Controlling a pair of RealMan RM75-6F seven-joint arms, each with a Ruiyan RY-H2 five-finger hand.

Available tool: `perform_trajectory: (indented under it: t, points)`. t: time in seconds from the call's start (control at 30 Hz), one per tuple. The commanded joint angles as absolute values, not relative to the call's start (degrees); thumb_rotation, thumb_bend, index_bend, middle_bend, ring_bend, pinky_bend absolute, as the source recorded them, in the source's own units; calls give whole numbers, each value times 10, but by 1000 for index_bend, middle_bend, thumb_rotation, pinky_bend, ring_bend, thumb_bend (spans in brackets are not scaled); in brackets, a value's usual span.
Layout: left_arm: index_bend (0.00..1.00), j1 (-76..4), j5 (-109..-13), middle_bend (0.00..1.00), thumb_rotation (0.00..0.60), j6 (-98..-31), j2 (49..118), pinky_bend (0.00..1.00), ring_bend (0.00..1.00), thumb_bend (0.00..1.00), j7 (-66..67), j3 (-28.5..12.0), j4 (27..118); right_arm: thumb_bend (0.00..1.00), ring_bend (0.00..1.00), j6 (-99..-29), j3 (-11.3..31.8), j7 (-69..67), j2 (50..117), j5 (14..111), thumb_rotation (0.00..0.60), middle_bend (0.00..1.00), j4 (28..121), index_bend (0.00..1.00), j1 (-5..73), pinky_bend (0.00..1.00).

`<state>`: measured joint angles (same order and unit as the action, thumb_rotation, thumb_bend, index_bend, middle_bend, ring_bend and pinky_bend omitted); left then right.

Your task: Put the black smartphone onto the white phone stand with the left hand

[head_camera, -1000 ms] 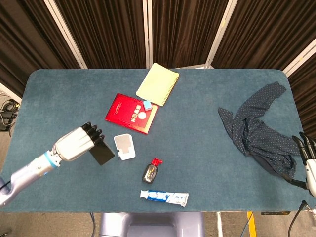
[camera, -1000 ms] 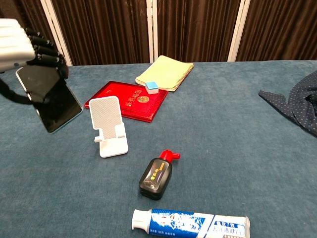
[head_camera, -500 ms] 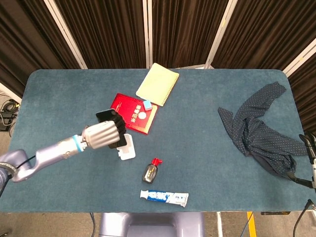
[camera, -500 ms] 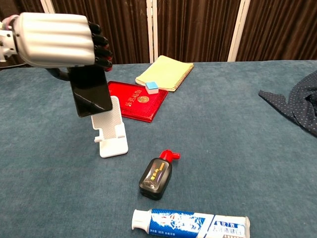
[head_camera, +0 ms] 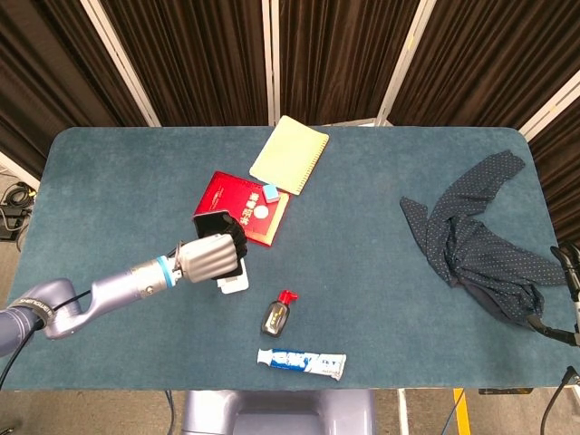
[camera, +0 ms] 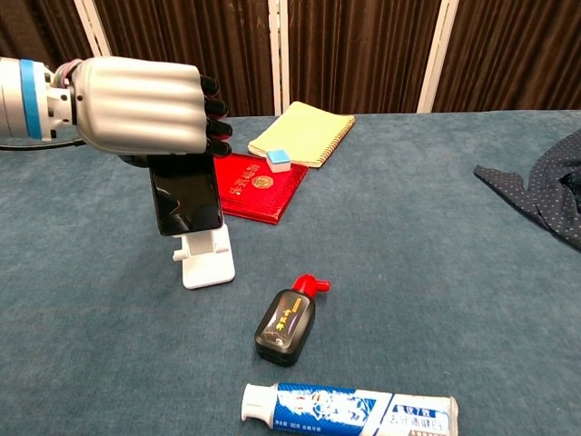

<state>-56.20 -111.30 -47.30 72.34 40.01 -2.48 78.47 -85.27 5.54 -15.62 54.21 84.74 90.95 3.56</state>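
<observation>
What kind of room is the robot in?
Probably a robot test room or lab, not a home. A table with blue cloth stands before dark curtains, cables lie on the floor, and unrelated things sit together: toothpaste, an ink bottle, a notebook.

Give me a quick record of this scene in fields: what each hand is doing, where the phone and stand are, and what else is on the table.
left hand: the white left hand grips the black smartphone by its upper end
phone: upright, in front of the stand's backrest; whether it is seated cannot be told
stand: white plastic phone stand on the blue table, just in front of the red booklet
right hand: only dark fingers show at the table's right edge
other items: yellow notebook, small blue eraser, black ink bottle with red cap, toothpaste tube, dark dotted cloth
</observation>
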Motion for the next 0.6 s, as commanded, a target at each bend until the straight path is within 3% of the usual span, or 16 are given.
perform_trajectory:
  t: [0.03, 0.6]
  points:
    - [549, -564, -1104, 439, 600, -462, 729, 383, 427, 0, 413, -25, 788, 0, 0, -852, 55, -158, 542, 848, 600, 0, 909, 0, 36, 0]
    - [542, -563, -1083, 432, 600, -456, 759, 369, 427, 0, 441, -15, 771, 0, 0, -855, 56, -166, 540, 850, 600, 0, 907, 0, 34, 0]
